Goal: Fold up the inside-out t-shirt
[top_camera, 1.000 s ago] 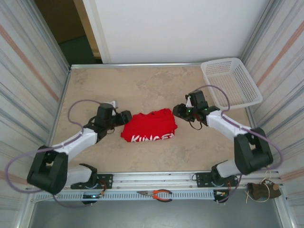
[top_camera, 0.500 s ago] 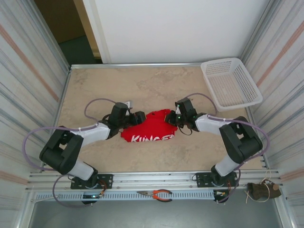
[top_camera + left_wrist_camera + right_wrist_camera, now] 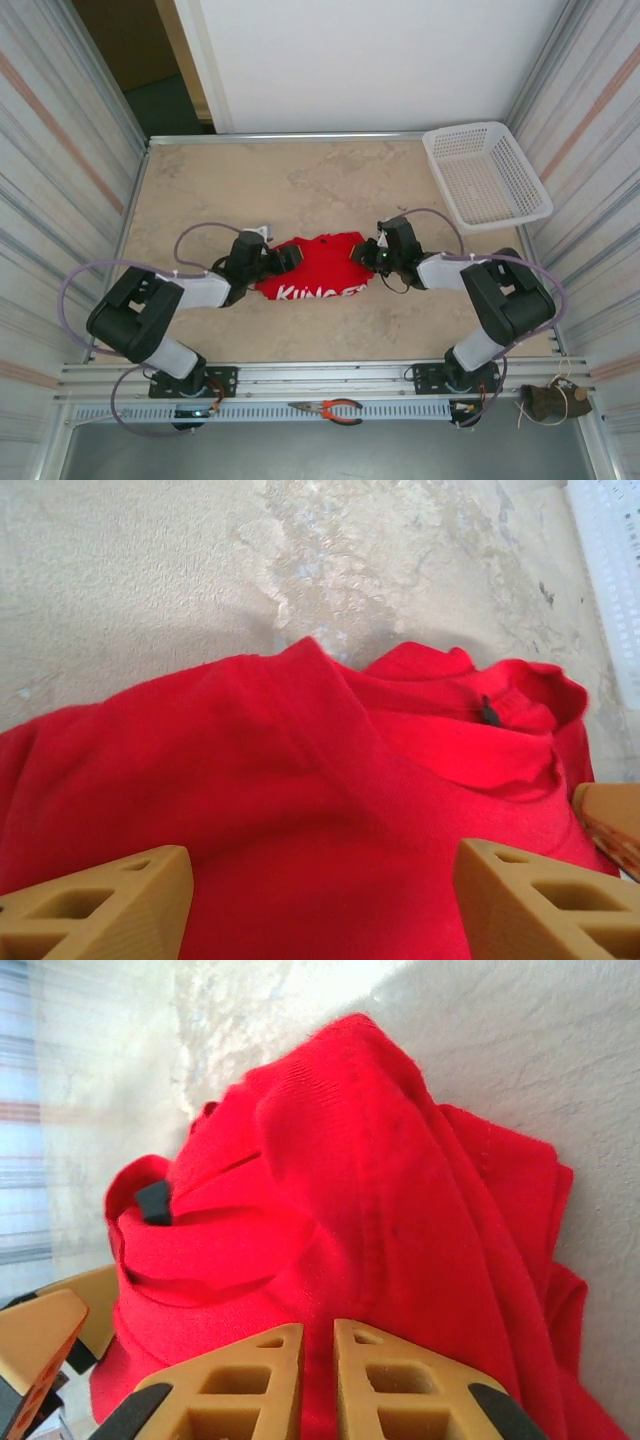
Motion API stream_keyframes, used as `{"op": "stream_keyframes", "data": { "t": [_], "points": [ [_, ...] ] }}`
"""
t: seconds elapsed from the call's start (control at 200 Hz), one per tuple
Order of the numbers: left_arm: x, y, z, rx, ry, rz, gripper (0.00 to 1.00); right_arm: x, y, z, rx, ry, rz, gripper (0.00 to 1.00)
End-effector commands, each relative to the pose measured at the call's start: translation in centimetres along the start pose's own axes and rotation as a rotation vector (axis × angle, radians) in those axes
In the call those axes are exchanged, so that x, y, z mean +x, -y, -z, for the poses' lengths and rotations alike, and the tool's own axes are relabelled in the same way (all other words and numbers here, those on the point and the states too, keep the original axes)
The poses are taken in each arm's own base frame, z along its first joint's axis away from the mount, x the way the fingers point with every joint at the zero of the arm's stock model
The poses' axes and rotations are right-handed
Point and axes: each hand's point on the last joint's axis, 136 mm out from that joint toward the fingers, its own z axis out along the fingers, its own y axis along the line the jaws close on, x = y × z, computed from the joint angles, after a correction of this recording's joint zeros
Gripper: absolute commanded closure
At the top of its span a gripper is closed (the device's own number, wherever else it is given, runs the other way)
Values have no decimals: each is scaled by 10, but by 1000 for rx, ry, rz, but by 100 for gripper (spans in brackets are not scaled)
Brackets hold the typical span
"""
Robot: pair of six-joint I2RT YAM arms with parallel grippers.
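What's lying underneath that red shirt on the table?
The red t-shirt lies bunched on the beige tabletop, which shows all around it. Anything beneath is covered by cloth, so that can't be seen.

Soft even light, faint shadows; right wrist view washed out white along its top

A beige, marbled tabletop (image 3: 300, 170) with a thin metal edge fills the floor of the booth, evenly lit, with pale glare on the stone in the wrist views. Behind it stands a plain white wall panel (image 3: 380, 60), with a dark doorway (image 3: 140, 50) to its left. Striped corrugated side walls (image 3: 60, 150) close both flanks. A white mesh basket (image 3: 490, 180) sits in the far right corner, and red-handled pliers (image 3: 330, 408) lie on the near aluminium rail (image 3: 330, 375)
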Motion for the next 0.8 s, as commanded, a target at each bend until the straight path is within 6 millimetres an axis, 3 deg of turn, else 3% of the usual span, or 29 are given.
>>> {"op": "stream_keyframes", "data": {
  "t": [0.0,0.095,0.255,0.446,0.606,0.797],
  "points": [
    [-28,25,31,3,40,-52,29,-4,-26,26,4,0,97,82],
    [-31,26,53,-34,28,-42,24,1,-37,36,0,-10,141,81],
    [-4,5,64,-104,-65,16,22,21,-34,30,6,-42,150,80],
    [19,-30,53,-162,-131,64,18,38,-3,2,59,-74,107,82],
    [37,-37,36,-145,-233,76,17,52,28,-11,119,-108,73,84],
    [55,-46,19,-135,-290,126,16,54,29,-7,115,-97,54,84]
  ]
}}
